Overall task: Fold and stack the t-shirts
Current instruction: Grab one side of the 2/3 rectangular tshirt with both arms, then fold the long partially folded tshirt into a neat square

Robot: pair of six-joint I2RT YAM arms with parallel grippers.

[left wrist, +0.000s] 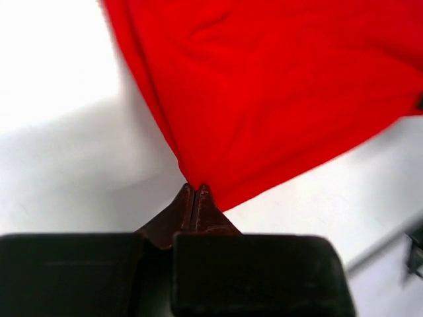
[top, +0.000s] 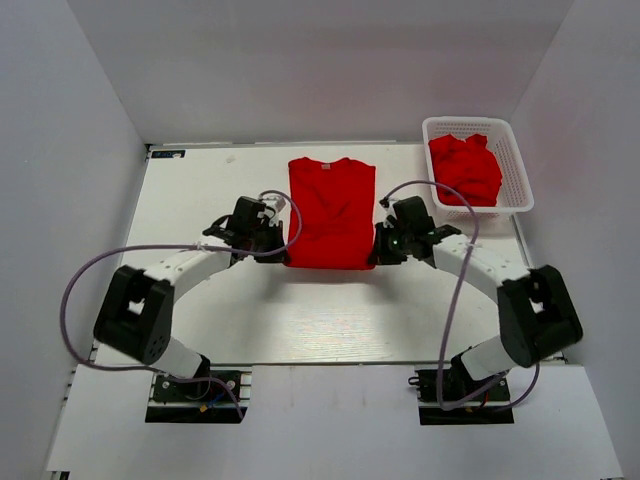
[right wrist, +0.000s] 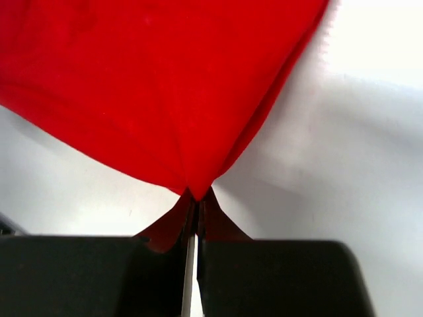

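A bright red t-shirt (top: 331, 212) lies on the white table with its sides folded in, a tall rectangle with the collar at the far end. My left gripper (top: 284, 258) is shut on its near left corner; in the left wrist view the red cloth (left wrist: 277, 99) is pinched between the tips of my left gripper (left wrist: 195, 188). At the near right corner my right gripper (top: 375, 258) is shut as well, and the right wrist view has the cloth (right wrist: 152, 92) pulled to a point in my right gripper (right wrist: 198, 193). More red t-shirts (top: 466, 168) lie crumpled in the basket.
A white plastic lattice basket (top: 517, 165) stands at the far right of the table. Purple cables loop from both arms over the near part of the table (top: 330, 320). White walls close in the back and both sides.
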